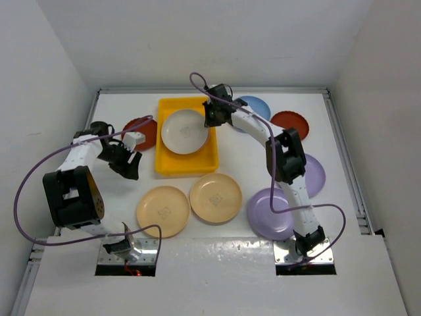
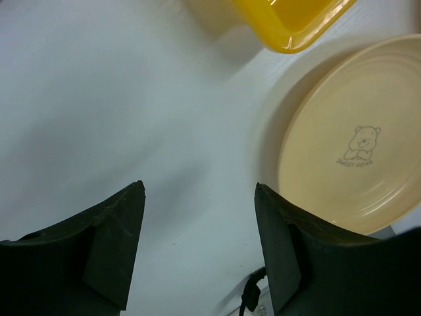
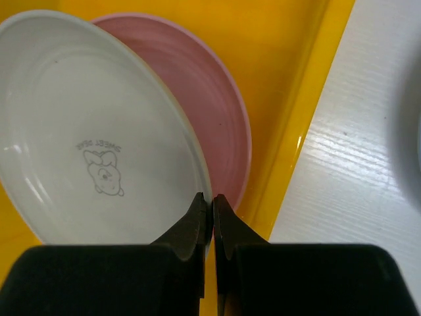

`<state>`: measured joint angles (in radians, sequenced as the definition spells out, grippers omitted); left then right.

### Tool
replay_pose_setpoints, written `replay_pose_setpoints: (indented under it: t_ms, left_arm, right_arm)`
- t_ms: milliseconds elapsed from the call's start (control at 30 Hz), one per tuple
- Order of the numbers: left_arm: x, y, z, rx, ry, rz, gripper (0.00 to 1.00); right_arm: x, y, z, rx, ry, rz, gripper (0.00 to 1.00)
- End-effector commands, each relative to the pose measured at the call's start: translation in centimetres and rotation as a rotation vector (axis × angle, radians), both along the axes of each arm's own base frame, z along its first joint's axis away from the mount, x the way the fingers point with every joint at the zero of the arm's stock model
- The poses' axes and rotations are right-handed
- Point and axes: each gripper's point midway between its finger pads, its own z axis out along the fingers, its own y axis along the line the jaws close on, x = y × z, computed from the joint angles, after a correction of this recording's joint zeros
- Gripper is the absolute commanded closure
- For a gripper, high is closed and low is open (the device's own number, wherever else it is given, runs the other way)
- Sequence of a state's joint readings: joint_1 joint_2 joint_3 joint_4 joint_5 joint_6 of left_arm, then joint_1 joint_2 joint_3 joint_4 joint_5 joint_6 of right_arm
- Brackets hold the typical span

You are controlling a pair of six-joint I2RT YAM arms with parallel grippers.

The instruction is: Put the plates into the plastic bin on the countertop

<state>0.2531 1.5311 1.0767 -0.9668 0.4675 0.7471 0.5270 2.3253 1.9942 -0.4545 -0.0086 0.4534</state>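
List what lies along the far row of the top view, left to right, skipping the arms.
Round dark red matte plate → bright yellow rectangular plastic bin, a round white plate inside it → round light blue plate → second round dark red plate.

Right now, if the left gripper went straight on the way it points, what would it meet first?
Most likely the bare countertop: the left gripper, open, frames only white surface, with the tan plate off to one side.

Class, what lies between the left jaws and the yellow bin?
Only bare countertop separates the left gripper from the yellow bin, shown in the left wrist view.
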Motion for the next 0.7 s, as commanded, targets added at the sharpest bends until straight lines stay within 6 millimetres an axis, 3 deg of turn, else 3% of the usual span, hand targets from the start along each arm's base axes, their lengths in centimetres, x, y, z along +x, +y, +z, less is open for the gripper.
replay_pose_setpoints:
  t_ms: [0, 33, 233, 467, 500, 533, 600, 633, 667]
  left_arm:
    - [1.0, 0.0, 0.9, -0.013, -0.074, 0.002, 0.30]
    - [0.6, 0.1, 0.6, -0.006, -0.061, 0.004, 0.30]
    - [0.3, -0.1, 0.0, 0.003, -0.053, -0.011, 0.30]
    - [0.2, -0.9, 0.5, 0.004, -0.062, -0.039, 0.30]
    - [0.2, -0.9, 0.5, 0.004, -0.062, -0.039, 0.30]
    - [0.0, -0.9, 0.4, 0.004, -0.056, -0.047, 0.30]
    - [-0.5, -1.2, 0.4, 0.003, -0.042, -0.072, 0.29]
    - [-0.5, -1.3, 0.7, -0.003, -0.045, -0.087, 0.28]
    - [-1.2, -1.8, 0.9, -0.018, -0.024, -0.115, 0.27]
  right_arm:
    - [2.0, 1.4, 4.4, 0.110, -0.108, -0.026, 1.00]
    - [2.0, 1.6, 3.3, 0.103, -0.093, -0.029, 1.00]
    - [2.2, 2.6, 0.5, 0.058, -0.094, -0.046, 1.00]
    - [1.9, 1.7, -0.5, -0.015, -0.097, -0.041, 1.00]
    - [1.9, 1.8, -0.6, -0.018, -0.101, -0.034, 0.94]
    - [1.6, 1.8, -0.7, -0.022, -0.096, -0.030, 0.74]
    - [1.5, 1.9, -0.3, -0.029, -0.107, -0.012, 0.63]
    - [1.4, 2.0, -0.1, -0.031, -0.110, -0.005, 0.49]
    - [1.3, 2.1, 0.4, -0.028, -0.118, -0.001, 0.43]
